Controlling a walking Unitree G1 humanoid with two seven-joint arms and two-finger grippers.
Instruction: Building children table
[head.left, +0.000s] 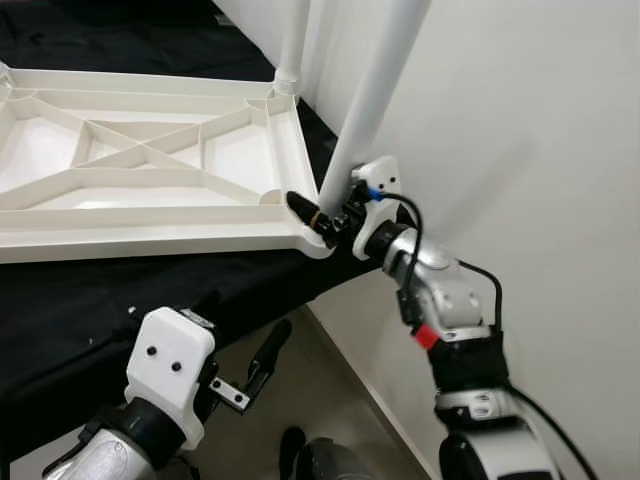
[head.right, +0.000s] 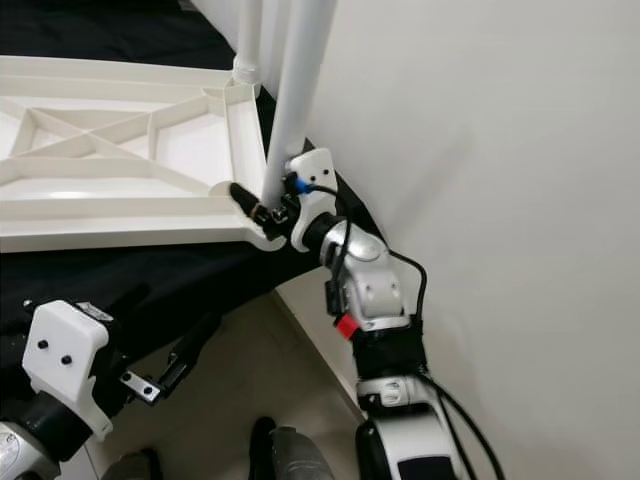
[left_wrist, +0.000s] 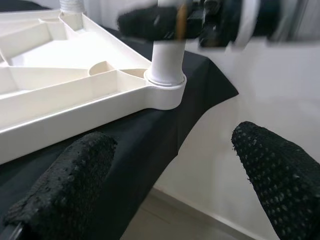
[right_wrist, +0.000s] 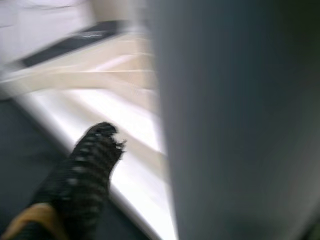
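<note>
**Now seating the near leg into the upturned tabletop**

We have the white ribbed plastic tabletop (head.left: 150, 170) lying upside down on the desk covered in black cloth (head.left: 120, 290), its near right corner reaching the cloth's edge by the white wall (head.left: 520, 120). Our right gripper (head.left: 322, 215) is open at the white round plastic table leg (head.left: 375, 90) low down, just above the corner socket (left_wrist: 164, 90) in which the leg's foot sits; one black finger crosses the front of the tube. A second white leg (head.left: 292, 45) stands upright in the far right corner.

We judge the leg to be light, stiff and smooth, so it could slip or twist in the pads; holding it low, near the socket, would give us the best control, though the tall free end may sway. The tabletop looks rigid but light and may slide on the cloth if we push sideways.

Our left gripper (head.left: 245, 365) hangs spread and empty by the near desk edge. The tabletop's ribbed compartments hold nothing.
</note>
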